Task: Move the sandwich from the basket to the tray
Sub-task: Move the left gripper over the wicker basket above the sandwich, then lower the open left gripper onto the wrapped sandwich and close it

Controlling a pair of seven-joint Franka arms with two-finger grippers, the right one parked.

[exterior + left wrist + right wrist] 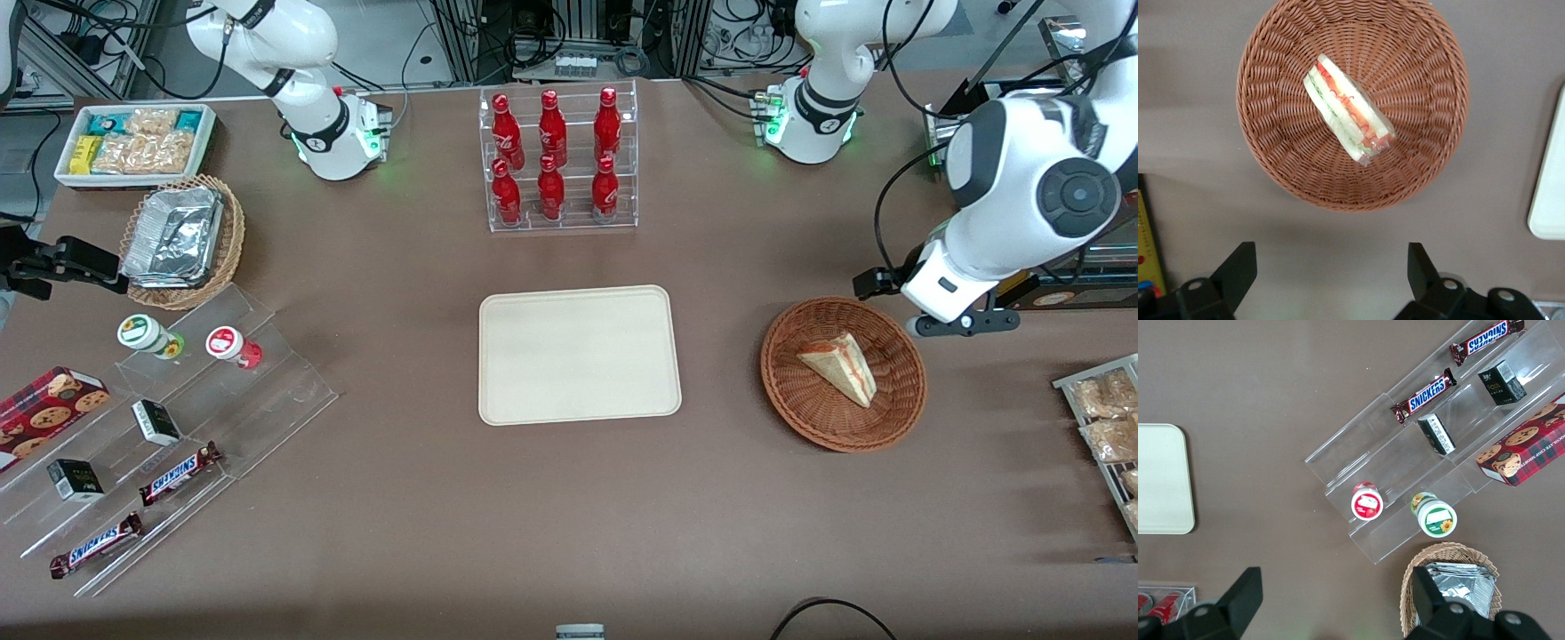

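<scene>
Sandwich [1349,110] lying in the round woven basket [1271,143], on the bench [569,516] toward the working arm's end. Hand [1331,277] held above, near the basket rim, fingers [1238,270] wide apart, nothing gripped. Tray [578,354] beside the basket, bare.

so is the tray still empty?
Empty. The tray shows only bare cream surface; the sandwich lies in the basket. The open gripper hovers beside the basket.
</scene>
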